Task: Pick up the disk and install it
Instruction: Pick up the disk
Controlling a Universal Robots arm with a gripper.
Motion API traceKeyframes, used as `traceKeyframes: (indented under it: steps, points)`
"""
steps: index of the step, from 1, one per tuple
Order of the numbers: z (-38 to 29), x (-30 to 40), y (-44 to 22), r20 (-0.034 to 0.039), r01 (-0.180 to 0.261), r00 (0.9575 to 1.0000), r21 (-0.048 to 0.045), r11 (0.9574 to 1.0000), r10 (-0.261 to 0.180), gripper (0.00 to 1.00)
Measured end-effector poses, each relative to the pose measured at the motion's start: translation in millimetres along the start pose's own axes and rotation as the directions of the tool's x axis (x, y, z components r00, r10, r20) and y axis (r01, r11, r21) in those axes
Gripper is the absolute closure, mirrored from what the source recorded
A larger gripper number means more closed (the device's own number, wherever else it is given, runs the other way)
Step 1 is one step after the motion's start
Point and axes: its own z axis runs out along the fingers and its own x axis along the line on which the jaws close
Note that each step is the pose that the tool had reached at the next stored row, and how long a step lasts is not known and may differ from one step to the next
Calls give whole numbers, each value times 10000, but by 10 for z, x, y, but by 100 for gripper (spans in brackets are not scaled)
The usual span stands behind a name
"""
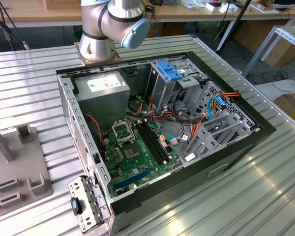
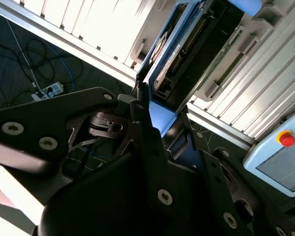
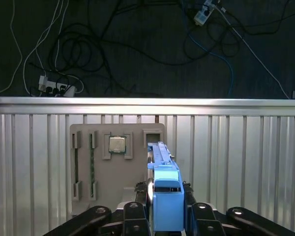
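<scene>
Exterior view's left: one grey tray (image 1: 24, 172) on ribbed table (image 1: 34, 73). Further right: one open computer case (image 1: 265, 129), close beside tray. In both wrist views, one gripper (image 3: 167, 191) (image 2: 155, 115) clamped on blue end of one disk (image 3: 161, 160) (image 2: 187, 54). Disk stands on edge, long axis running straight away from gripper, over tray. Tray carries one chip (image 3: 117, 144). Cannot tell whether disk is lifted or seated.

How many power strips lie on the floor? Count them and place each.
2. One power strip lies close to the table edge; the second power strip lies farther out from it. Others may be hidden under the table.
</scene>
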Motion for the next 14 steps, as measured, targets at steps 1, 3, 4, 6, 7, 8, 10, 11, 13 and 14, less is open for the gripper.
traceKeyframes:
  steps: [1, 3, 4, 6, 7, 8, 10, 11, 13, 14]
  points:
    - [0, 0, 0, 0, 0, 10000, 0, 10000, 0, 63]
    - [-6, 0, 0, -1, 0, 10000, -2, 10000, 0, 63]
    - [-27, 0, 0, -1, -1, 10000, -1, 10000, 1, 63]
    - [-106, -1, -1, -1, -1, 10000, -1, 10000, 1, 63]
    - [-156, -2, -1, 0, -1, 10000, -1, 10000, 1, 63]
    - [-183, -2, -2, -1, 0, 10000, -1, 10000, 0, 63]
    - [-184, -2, -2, 0, -1, 10000, 0, 10000, 1, 63]
    - [-185, -2, -2, 0, 0, 10000, 0, 10000, 0, 63]
    - [-188, -2, -2, -1, -1, 10000, -1, 10000, 1, 63]
    - [-197, -2, -1, -2, 0, 10000, -3, 10000, 0, 63]
